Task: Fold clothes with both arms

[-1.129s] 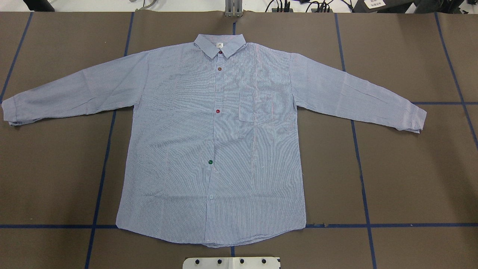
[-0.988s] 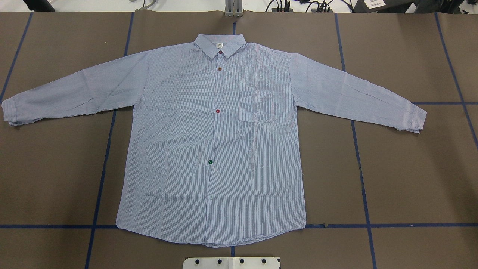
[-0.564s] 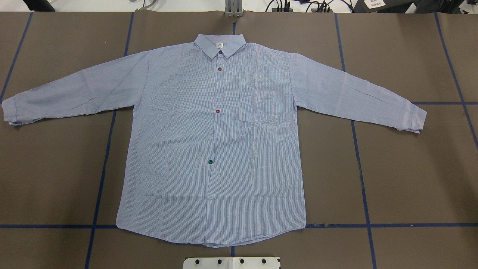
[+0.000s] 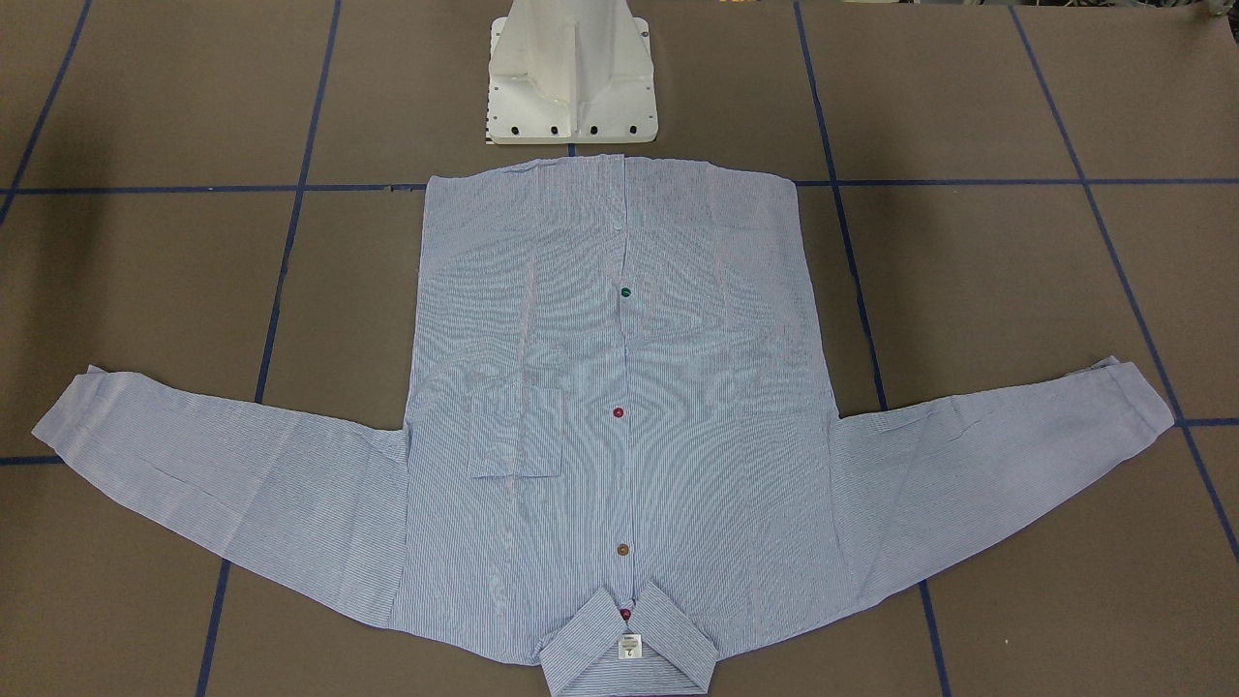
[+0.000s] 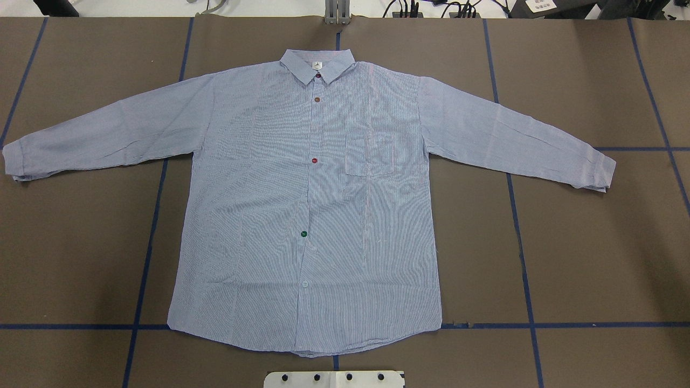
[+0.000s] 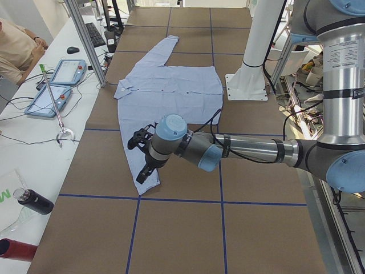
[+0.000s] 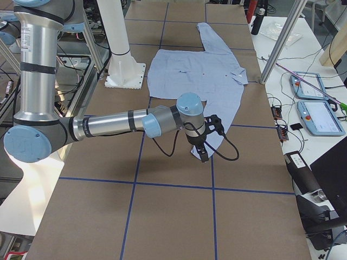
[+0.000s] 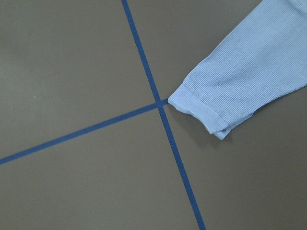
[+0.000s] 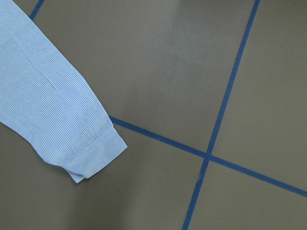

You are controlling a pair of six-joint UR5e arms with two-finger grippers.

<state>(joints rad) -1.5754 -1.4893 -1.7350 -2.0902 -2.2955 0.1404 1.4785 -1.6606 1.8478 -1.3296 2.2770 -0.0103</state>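
The light blue striped shirt (image 5: pixel 323 205) lies flat and face up on the brown table, buttoned, collar at the far edge, both sleeves spread out. It also shows in the front view (image 4: pixel 619 387). My left gripper (image 6: pixel 141 171) hangs above the left sleeve's cuff (image 8: pixel 206 110); I cannot tell whether it is open or shut. My right gripper (image 7: pixel 203 154) hangs above the right sleeve's cuff (image 9: pixel 91 153); I cannot tell its state either. Neither arm shows in the overhead or front views. No fingers show in the wrist views.
The white pedestal base (image 4: pixel 571 77) stands just behind the shirt's hem. Blue tape lines (image 5: pixel 517 215) grid the table. A side bench with tablets (image 6: pixel 57 85), a bottle (image 6: pixel 34 201) and a seated person (image 6: pixel 14 48) runs along the far edge.
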